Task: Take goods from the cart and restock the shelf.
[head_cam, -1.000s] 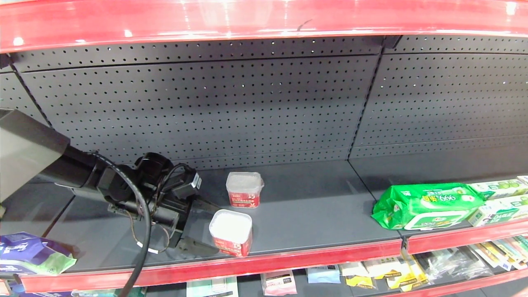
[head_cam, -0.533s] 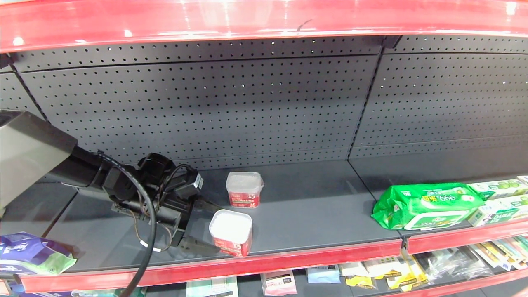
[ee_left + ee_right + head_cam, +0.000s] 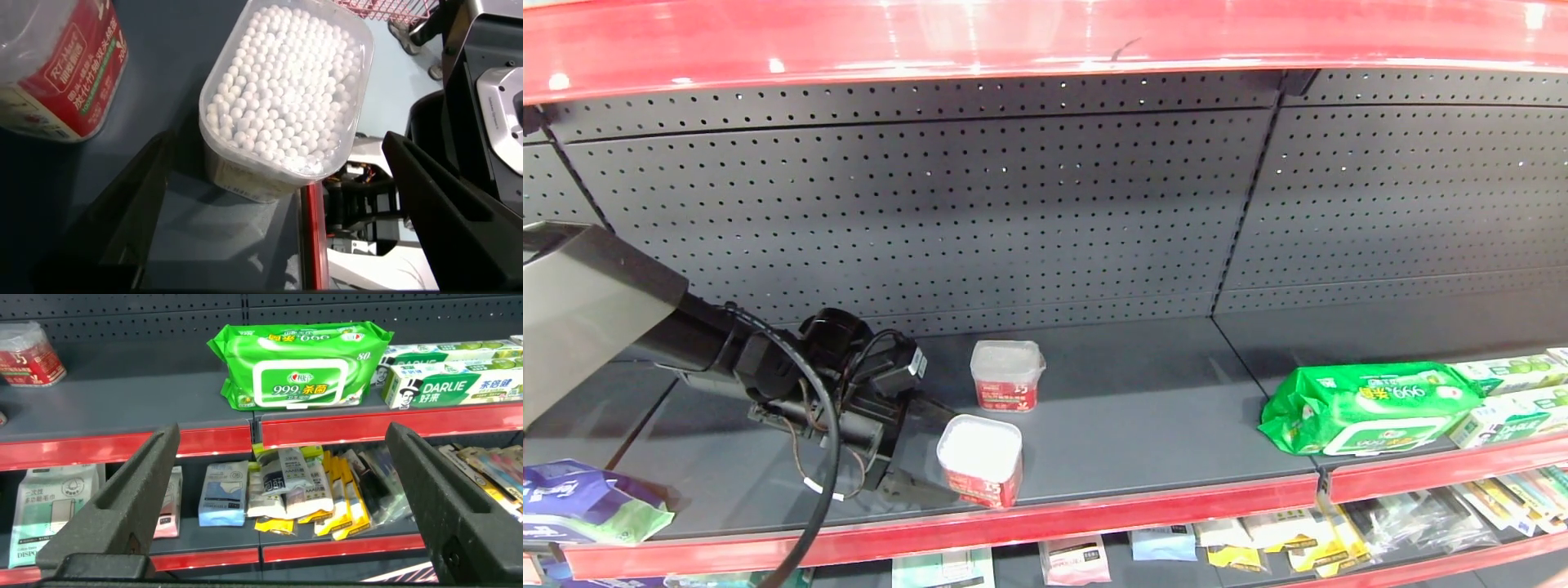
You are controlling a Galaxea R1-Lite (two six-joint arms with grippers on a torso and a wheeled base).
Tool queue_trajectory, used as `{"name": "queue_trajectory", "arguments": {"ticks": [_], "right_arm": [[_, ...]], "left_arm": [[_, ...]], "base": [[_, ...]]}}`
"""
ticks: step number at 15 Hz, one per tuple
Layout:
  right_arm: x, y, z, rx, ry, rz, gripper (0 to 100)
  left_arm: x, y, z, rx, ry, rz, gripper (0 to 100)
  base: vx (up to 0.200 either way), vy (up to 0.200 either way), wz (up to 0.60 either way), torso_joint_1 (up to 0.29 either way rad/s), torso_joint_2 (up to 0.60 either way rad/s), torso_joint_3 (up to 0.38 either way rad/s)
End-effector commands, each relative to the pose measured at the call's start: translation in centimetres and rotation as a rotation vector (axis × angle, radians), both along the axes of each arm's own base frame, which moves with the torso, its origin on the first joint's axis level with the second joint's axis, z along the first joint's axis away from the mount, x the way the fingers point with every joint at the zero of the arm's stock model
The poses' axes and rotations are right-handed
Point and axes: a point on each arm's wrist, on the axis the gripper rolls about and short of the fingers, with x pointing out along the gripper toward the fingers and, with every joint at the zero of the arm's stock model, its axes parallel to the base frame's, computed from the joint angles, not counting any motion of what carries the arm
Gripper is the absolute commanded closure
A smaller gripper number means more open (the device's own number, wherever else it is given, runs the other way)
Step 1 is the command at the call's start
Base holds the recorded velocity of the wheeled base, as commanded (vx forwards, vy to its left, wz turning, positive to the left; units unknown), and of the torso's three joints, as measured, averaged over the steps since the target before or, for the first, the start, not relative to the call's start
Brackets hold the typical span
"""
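Left gripper (image 3: 949, 453), fingers released, straddles the light, stiff, likely slippery tub (image 3: 978, 459) at the shelf (image 3: 1135, 425) front edge; grip its sides.

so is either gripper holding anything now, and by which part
Nothing is held. The left gripper is open, not touching the front tub; the right gripper is open and empty.
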Motion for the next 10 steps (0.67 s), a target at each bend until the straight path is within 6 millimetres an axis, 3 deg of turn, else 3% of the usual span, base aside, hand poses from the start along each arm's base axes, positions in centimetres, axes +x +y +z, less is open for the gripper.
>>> {"name": "queue_trajectory", "arguments": {"ticks": [1, 10], "right_arm": [[0.0, 0.0, 0.0, -0.001, 0.0, 0.001, 0], [0.01, 0.0, 0.0, -0.001, 0.002, 0.001, 0]], "left_arm": [[0.05, -0.07, -0.38, 0.002, 0.01, -0.002, 0], [0.15, -0.37, -1.18, -0.007, -0.003, -0.035, 0]], "base": [[0.0, 0.0, 0.0, 0.0, 0.0, 0.0], [0.0, 0.0, 0.0, 0.0, 0.0, 0.0]]}}
